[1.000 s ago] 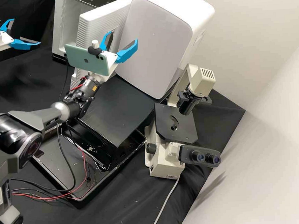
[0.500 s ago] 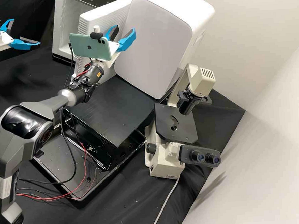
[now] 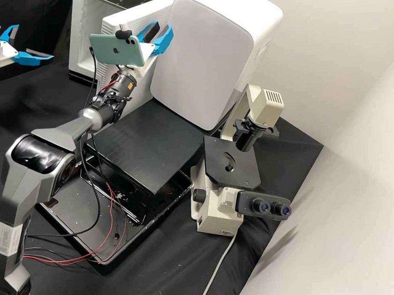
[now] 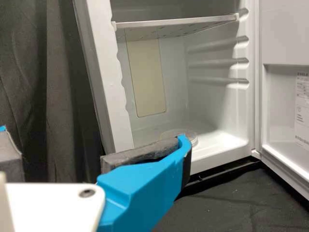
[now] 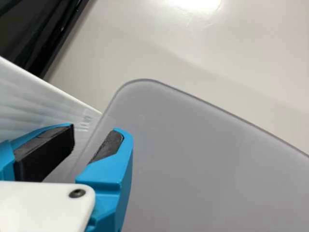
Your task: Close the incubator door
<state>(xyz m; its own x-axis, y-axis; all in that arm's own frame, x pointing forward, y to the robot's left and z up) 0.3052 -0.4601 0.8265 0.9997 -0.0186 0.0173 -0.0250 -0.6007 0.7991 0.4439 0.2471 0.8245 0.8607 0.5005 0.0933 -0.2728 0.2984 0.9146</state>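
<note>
The white plastic incubator door (image 4: 285, 41) stood open, its closing undone, the blue-fingered left jaws (image 3: 35, 41) and blue-fingered right jaws (image 3: 163, 26) parted.

A cream microscope (image 3: 217, 214) with black stage (image 3: 232, 163) and twin eyepieces (image 3: 271, 206) stands beside a black tray (image 3: 78, 201); a black platform (image 3: 147, 141) sits in the tray. A pale cord (image 3: 218, 266) runs over black cloth (image 3: 173, 273).
</note>
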